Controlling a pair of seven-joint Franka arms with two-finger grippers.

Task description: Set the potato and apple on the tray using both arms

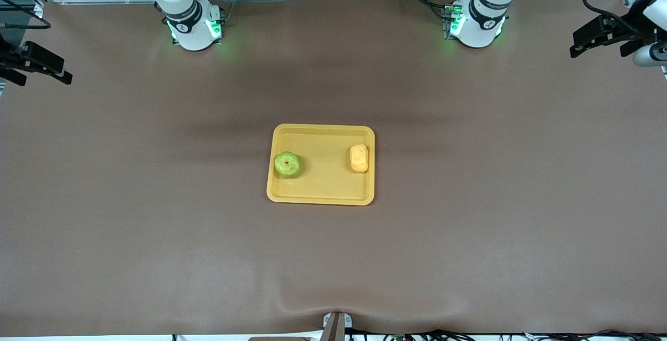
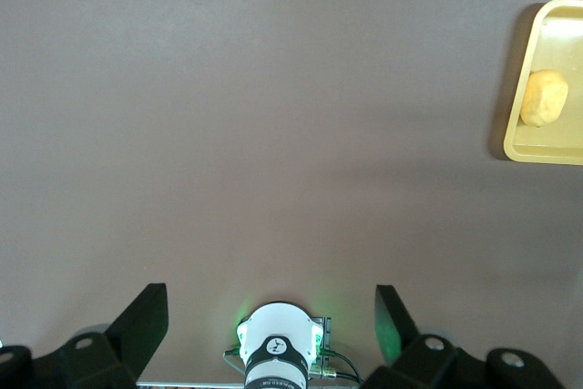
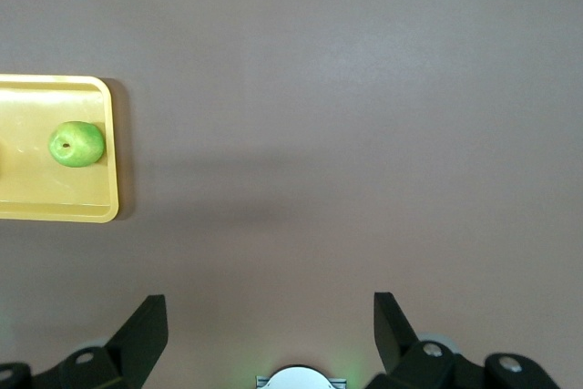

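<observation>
The yellow tray (image 1: 323,195) lies flat in the middle of the table. The green apple (image 1: 287,164) sits in it at the end toward the right arm. The yellow-orange potato (image 1: 359,158) lies in it at the end toward the left arm. In the left wrist view the potato (image 2: 545,97) shows on a corner of the tray (image 2: 524,148); in the right wrist view the apple (image 3: 76,144) shows on the tray (image 3: 55,211). My left gripper (image 2: 271,305) hangs open and empty, high over bare table well away from the tray. My right gripper (image 3: 271,309) does the same at the right arm's end.
The brown table mat stretches wide on every side of the tray. The left arm's white base (image 1: 477,23) and the right arm's base (image 1: 194,28), both lit green, stand along the table edge farthest from the front camera. A small bracket (image 1: 336,325) sits at the nearest edge.
</observation>
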